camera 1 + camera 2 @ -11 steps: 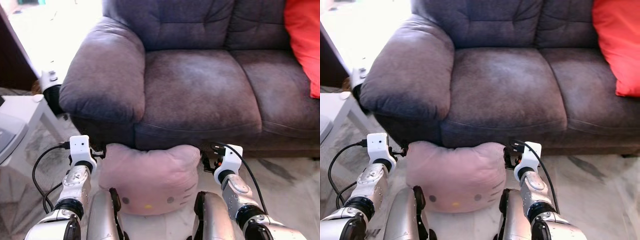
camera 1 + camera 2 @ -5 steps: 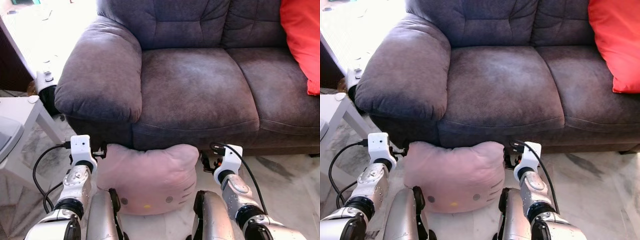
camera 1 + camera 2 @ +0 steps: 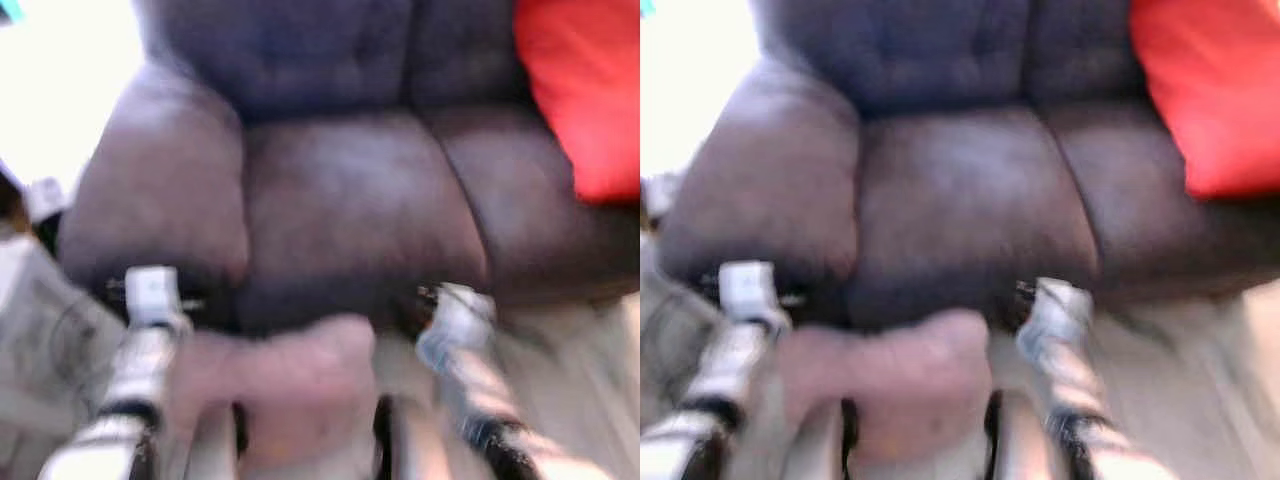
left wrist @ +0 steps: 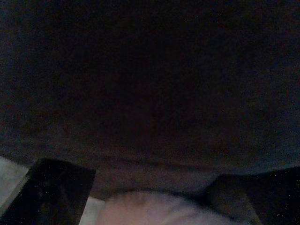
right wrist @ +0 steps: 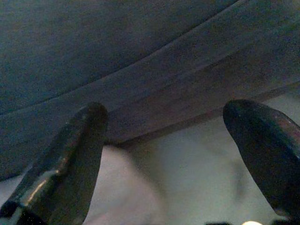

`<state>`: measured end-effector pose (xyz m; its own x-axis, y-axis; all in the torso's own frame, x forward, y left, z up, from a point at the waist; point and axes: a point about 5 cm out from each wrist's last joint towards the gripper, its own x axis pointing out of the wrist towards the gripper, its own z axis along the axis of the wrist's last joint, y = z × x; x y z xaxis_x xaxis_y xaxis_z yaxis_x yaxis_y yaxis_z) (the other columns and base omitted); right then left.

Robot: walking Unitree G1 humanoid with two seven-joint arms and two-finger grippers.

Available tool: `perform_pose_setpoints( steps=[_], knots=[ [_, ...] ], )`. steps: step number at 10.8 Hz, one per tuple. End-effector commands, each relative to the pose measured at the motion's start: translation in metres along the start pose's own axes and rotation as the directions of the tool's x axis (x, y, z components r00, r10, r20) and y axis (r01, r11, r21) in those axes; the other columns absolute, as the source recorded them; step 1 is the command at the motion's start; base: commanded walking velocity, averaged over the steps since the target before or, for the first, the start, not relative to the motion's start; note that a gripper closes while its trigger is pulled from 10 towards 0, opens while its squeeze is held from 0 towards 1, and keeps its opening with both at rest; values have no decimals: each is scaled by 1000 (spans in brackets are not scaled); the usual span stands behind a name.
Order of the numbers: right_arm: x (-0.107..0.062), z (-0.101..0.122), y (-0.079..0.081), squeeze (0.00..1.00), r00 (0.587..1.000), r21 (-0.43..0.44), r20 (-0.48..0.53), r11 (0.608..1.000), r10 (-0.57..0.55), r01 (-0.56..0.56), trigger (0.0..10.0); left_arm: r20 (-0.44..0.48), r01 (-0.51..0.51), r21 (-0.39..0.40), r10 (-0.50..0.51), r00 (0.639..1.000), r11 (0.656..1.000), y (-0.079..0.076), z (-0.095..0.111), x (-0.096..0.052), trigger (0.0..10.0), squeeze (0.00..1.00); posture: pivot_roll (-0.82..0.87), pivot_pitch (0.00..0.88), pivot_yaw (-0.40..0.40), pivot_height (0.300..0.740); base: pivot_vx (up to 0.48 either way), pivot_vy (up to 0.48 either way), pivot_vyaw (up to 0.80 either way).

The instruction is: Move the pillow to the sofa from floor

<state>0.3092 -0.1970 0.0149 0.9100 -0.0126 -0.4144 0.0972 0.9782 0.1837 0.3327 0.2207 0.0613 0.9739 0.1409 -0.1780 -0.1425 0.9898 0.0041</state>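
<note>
The pink pillow lies on the floor against the front of the grey sofa, blurred in the eye views. My left gripper is at the pillow's left side and stands open, with the pillow pale between its dark fingers. My right gripper is at the pillow's right side, open wide, its fingers apart and pointing at the sofa's base, with the pillow's edge beside one finger.
A red cushion leans on the sofa's right seat. The sofa's broad left armrest bulges above my left arm. Pale marbled floor runs along the sofa's front. A white piece of furniture stands at the far left.
The whole picture has blurred and shifted, so the camera is moving. Both arms still flank the pillow on the floor.
</note>
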Motion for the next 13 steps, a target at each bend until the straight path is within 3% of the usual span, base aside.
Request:
perform_pose_setpoints(
  steps=[1,6,10,11,12,13],
  knots=[
    [4,1,19,0,999,13,6,999,44,-45,10000,15,18,22,-19,1000,1000,1,4,1,10000,0,93,117,-37,493,0,0,0],
    [2,-6,19,0,998,-2,-27,998,56,-56,10000,18,14,22,-14,1000,1000,2,4,1,10000,0,92,116,-39,493,0,0,0],
    [-9,-32,12,0,994,-11,-92,999,51,-52,10000,9,10,21,-10,1000,1000,2,0,-1,10000,0,83,128,-45,493,0,0,0],
    [-13,-41,10,0,988,-16,-133,997,77,-80,10000,5,12,21,-12,1000,1000,1,0,-1,10000,0,72,132,-46,493,0,0,0],
    [-19,-56,1,0,962,-80,-256,990,90,-114,10000,1,14,19,-14,1000,1000,0,0,0,10000,0,69,132,-48,493,0,0,0],
    [-25,-67,-1,0,928,-78,-343,979,148,-186,10000,-2,15,20,-15,1000,1000,0,0,0,10000,0,66,129,-50,493,0,0,0]
  ],
)
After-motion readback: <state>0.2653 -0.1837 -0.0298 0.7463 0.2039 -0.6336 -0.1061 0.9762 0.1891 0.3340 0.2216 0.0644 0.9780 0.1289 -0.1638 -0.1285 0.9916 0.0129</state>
